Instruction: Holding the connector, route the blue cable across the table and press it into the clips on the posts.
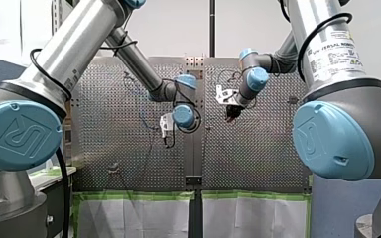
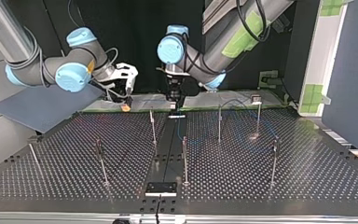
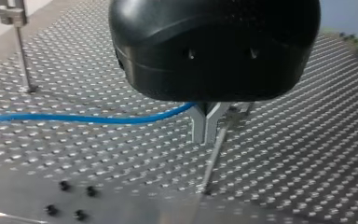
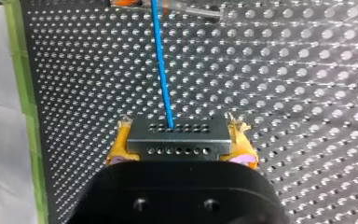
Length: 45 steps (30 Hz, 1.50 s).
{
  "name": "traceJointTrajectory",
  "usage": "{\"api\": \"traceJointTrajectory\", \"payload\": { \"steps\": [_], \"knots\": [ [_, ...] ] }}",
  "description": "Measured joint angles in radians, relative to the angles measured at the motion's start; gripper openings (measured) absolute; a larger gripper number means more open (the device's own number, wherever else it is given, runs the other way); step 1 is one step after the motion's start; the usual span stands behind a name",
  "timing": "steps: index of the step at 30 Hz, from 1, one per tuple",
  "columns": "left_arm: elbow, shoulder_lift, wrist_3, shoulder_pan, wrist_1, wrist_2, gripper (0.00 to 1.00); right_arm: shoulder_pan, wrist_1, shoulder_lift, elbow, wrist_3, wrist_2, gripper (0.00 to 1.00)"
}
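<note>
Two yellow pads (image 4: 117, 150) of my right end effector (image 4: 182, 156) clamped the grey perforated metal connector (image 4: 177, 135); its thin blue cable (image 4: 162, 70) ran ahead into the closed metal fingers (image 3: 197, 130) of my left end effector (image 3: 206, 139).

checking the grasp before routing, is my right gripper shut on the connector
Shut on it. The right gripper has yellow pads against both sides of the connector, blue cable running out ahead.

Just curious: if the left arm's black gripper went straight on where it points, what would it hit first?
The left gripper would probably meet the perforated metal table first, beside a thin metal post.
</note>
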State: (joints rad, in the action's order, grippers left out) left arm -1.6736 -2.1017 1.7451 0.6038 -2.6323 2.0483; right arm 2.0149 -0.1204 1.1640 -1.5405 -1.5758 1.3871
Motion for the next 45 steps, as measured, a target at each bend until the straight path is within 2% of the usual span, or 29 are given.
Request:
{"api": "traceJointTrajectory", "payload": {
  "steps": [5, 14, 17, 24, 32, 36, 40, 45],
  "knots": [
    [-0.046, -0.001, 0.002, -0.002, 0.021, -0.043, 0.00, 0.001, 0.008, -0.001, -0.027, 0.006, 0.003, 0.00],
    [-0.107, -0.019, 0.018, -0.005, 0.038, -0.082, 0.00, 0.002, 0.074, -0.003, -0.064, -0.014, 0.005, 0.00],
    [-0.092, -0.046, 0.026, -0.003, 0.031, -0.096, 0.00, 0.001, 0.100, -0.010, -0.078, -0.022, 0.008, 0.00],
    [-0.032, -0.085, 0.063, -0.002, 0.037, -0.112, 0.00, 0.000, 0.158, -0.049, -0.090, -0.022, 0.025, 0.00],
    [0.029, -0.087, 0.077, -0.010, 0.018, -0.111, 0.00, -0.012, 0.226, -0.062, -0.095, -0.050, 0.027, 0.00],
    [0.041, -0.088, 0.079, -0.013, 0.020, -0.114, 0.00, -0.021, 0.256, -0.071, -0.096, -0.064, 0.020, 0.00],
    [0.049, -0.094, 0.080, -0.019, 0.025, -0.122, 0.00, -0.025, 0.283, -0.095, -0.095, -0.064, 0.006, 0.00],
    [0.061, -0.100, 0.080, -0.030, 0.018, -0.134, 0.00, -0.032, 0.291, -0.105, -0.094, -0.064, -0.014, 0.00]
  ]
}}
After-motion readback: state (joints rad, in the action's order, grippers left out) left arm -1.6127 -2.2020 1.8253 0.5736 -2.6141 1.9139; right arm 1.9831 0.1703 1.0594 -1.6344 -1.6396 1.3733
